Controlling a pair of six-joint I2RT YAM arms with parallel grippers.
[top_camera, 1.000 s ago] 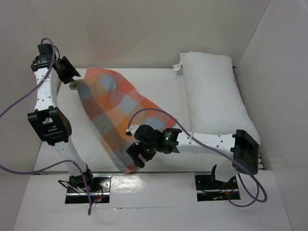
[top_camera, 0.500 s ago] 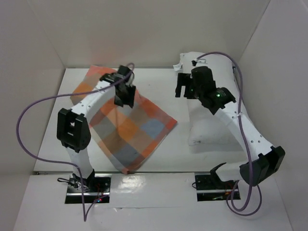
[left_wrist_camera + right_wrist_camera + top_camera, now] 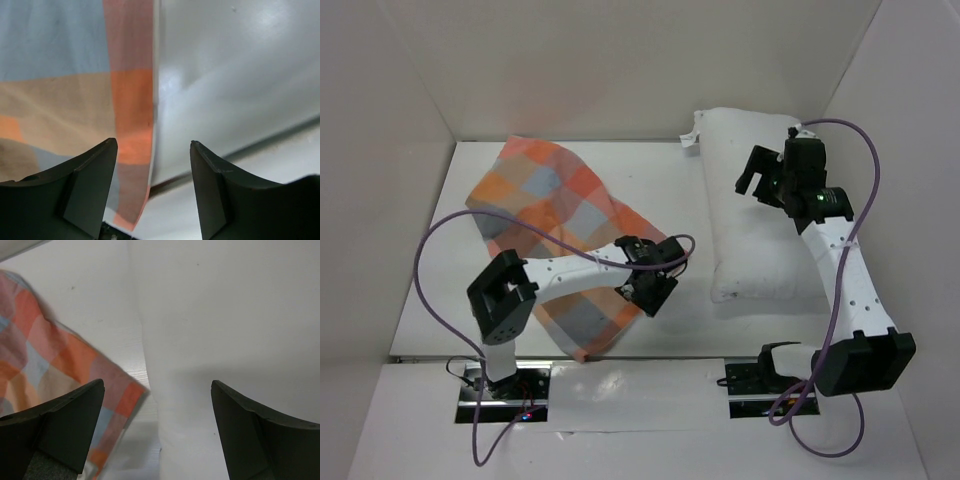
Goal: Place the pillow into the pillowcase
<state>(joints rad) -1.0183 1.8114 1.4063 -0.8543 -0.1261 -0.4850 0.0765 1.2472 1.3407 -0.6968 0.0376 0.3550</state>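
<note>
Lying on the left: a soft fabric pillowcase (image 3: 545,215) in big checks of orange, light blue-grey and tan. It is spread as a rumpled diamond, bunched at its far corner, with its near corner reaching the table's front edge.
Pillow: a large, plump, rectangular white pillow (image 3: 760,240), plain and smooth-skinned. It lies lengthwise along the right side with one short end towards the back wall.
Tag: a small white tag (image 3: 692,137) sticks out at the pillow's far left corner.
Pillow to pillowcase: apart, with a strip of bare table between the cloth's right corner and the pillow's left edge.
Left gripper: the left gripper (image 3: 655,298) has dark fingers spread apart with nothing between them. It sits over the pillowcase's right edge. Its wrist view shows the orange hem running down between the fingers, checks to the left and bare table to the right. Whether it touches the cloth cannot be told.
Right gripper: the right gripper (image 3: 752,175) has its jaws spread wide and empty, above the far part of the pillow near its left edge. In its wrist view the pillow fills the right side and a pillowcase corner shows lower left.
Table: a smooth white table (image 3: 660,180) with a slight sheen.
Room: plain white wall panels (image 3: 620,70) close in the back and both sides.
Cables: purple cables (image 3: 430,260) loop off the white arms.
</note>
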